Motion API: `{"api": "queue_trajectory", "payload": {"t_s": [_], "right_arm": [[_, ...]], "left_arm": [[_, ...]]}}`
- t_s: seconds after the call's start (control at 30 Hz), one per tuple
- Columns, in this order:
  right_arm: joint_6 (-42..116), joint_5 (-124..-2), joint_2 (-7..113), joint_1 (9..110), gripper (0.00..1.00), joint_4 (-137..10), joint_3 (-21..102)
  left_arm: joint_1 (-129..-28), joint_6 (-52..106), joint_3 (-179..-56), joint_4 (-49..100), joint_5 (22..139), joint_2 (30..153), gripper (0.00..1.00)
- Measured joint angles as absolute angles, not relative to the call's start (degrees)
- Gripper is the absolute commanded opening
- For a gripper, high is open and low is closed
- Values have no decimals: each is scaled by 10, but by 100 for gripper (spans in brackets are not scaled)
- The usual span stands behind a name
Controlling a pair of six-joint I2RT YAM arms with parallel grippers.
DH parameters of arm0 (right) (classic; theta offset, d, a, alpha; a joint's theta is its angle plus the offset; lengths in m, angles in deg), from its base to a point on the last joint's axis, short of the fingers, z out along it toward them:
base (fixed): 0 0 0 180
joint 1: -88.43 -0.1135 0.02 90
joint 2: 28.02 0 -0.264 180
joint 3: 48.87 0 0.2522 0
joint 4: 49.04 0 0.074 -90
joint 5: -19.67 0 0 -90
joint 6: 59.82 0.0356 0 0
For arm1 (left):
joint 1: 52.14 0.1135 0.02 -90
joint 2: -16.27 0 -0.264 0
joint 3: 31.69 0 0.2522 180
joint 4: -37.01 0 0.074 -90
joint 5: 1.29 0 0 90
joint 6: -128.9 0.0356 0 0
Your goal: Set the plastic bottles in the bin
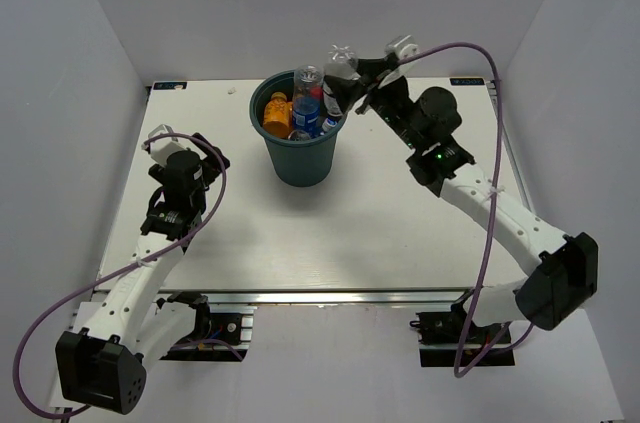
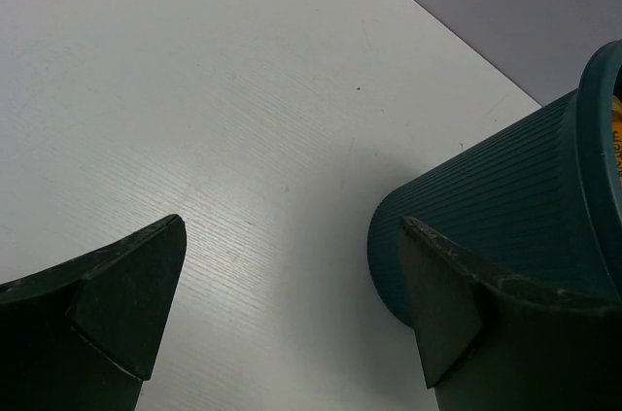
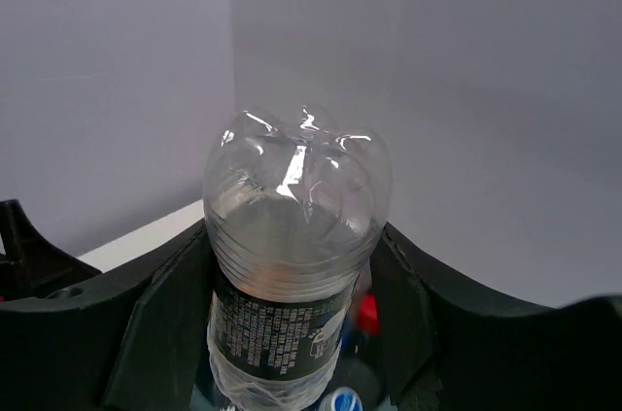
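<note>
- Clear bottle (image 3: 296,207), base up, upright: we're clamping it in the right gripper (image 3: 289,328).
- We're holding it over the bin (image 1: 302,165) rim, mouth just below the fingers.
- We're idling the left gripper (image 2: 292,236), wide open.

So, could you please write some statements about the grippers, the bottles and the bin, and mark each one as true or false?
1. The right gripper is closed on a clear bottle. True.
2. The left gripper holds an orange bottle. False: its jaws are open and nothing is between them.
3. The bin lies on its side. False: it stands upright on the table.
4. Bottles are already in the bin, among them an orange bottle. True.
</note>
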State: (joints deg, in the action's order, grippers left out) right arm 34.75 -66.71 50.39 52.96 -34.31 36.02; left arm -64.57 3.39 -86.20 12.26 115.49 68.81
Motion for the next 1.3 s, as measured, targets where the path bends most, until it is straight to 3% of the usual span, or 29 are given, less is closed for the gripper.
{"api": "queue_trajectory", "payload": {"t_s": [0.33, 0.53, 0.57, 1.03, 1.3], "right_arm": [[88, -570, 670, 441, 64, -367, 485], [25, -543, 708, 441, 78, -442, 488], [19, -541, 712, 441, 89, -454, 493], [55, -564, 715, 441, 89, -522, 577], [183, -717, 604, 459, 89, -542, 532]], "left_arm": [[-646, 35, -862, 118, 1154, 688, 98], [-646, 35, -862, 116, 1159, 686, 98], [-646, 35, -862, 116, 1160, 686, 98], [-643, 38, -864, 108, 1163, 686, 98], [-642, 42, -884, 94, 1175, 686, 98]]}}
